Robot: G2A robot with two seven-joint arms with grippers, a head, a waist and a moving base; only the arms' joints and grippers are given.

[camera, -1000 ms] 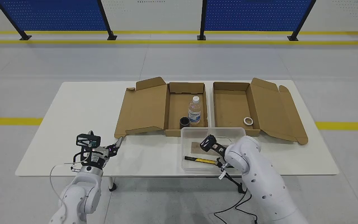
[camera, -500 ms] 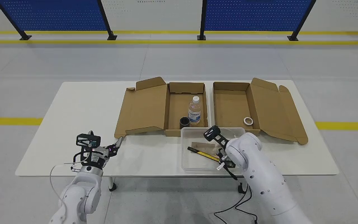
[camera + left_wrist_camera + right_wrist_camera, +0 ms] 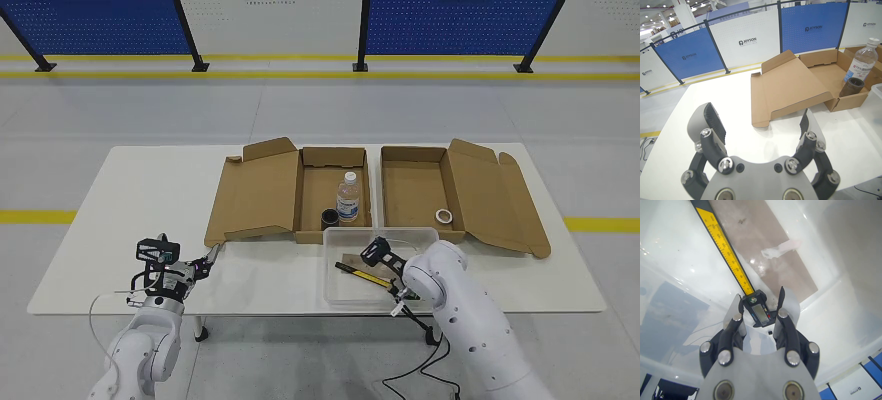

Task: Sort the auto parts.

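My right gripper (image 3: pixel 760 294) inside clear bin (image 3: pixel 838 247), part open around digital caliper's display head. I judge it stiff, slick, long beam tail-heavy (may swing), screen fragile; hold head edges firmly. Left gripper (image 3: pixel 758 109) spread above surface (image 3: pixel 696 98).

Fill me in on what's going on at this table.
A two-armed robot is sorting parts on a white table. Its right gripper is down in the clear plastic bin, part open around the display end of a yellow-and-black digital caliper. The left gripper hangs open over the table's near left edge, holding nothing. Behind the bin, the left open cardboard box holds a clear plastic bottle and a dark cylindrical sleeve; the right open cardboard box holds a small white ring.
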